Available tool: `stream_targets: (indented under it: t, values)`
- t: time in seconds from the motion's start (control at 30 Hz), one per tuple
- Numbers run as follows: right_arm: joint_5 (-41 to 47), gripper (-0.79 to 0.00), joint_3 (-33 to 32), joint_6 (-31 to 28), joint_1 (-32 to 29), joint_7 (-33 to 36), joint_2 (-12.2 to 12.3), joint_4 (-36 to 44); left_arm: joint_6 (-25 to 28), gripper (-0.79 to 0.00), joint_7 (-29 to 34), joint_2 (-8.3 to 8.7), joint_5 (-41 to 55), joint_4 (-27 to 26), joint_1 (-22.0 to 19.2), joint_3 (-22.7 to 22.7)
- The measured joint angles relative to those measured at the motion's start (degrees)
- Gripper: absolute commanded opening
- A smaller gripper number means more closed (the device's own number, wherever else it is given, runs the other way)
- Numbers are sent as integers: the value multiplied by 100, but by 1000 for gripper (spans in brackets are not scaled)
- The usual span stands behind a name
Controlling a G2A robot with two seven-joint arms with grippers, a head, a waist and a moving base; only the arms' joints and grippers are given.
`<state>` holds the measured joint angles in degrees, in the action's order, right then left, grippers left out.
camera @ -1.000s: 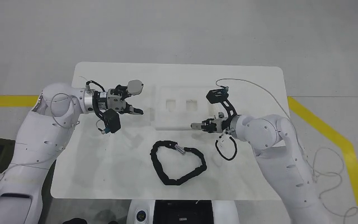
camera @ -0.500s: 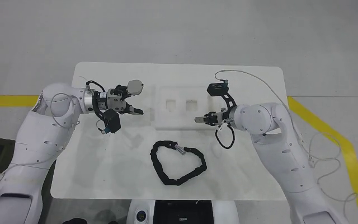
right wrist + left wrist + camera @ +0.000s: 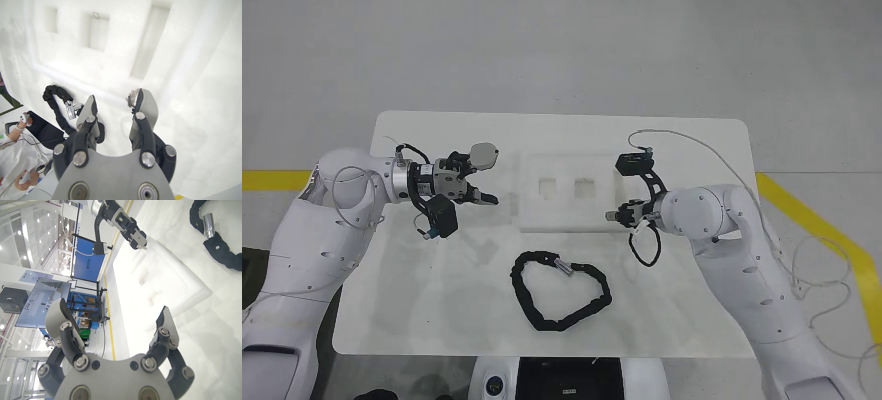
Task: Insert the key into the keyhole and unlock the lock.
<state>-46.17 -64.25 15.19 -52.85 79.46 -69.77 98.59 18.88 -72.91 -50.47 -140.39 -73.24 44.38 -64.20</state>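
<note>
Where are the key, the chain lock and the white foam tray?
key [image 3: 131, 99], right wrist view, on its metal part.
chain lock [image 3: 221, 253], left wrist view, on its black sleeve.
white foam tray [image 3: 562, 215], top view, on its bare surface.

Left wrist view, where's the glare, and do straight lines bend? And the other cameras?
Left wrist view: ceiling lamps flare, the chrome lock cylinder glints, the yellow floor line bows; right wrist view: the white foam tray glares, its recesses faintly shaded; top view: even light, the chain lock casts hardly any shadow.

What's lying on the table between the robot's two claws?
A white foam tray with shallow recesses lies between the left gripper and the right gripper; the top view shows it.
</note>
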Motion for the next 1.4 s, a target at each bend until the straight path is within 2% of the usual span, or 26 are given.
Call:
stream_targets:
  t: [0.1, 0.6, 0.9, 1.4]
  values:
    - [-158, -523, 38, 27, 24, 81, 13, -3, 0, 0, 0, 0, 0, 0, 0, 0]
    - [-474, -634, 220, 113, 211, 171, 10, -157, 0, 0, 0, 0, 0, 0, 0, 0]
    - [-531, -785, 291, 98, 331, 135, -5, -271, 0, 0, 0, 0, 0, 0, 0, 0]
    - [-651, -785, 260, 87, 319, 208, 14, -48, 0, 0, 0, 0, 0, 0, 0, 0]
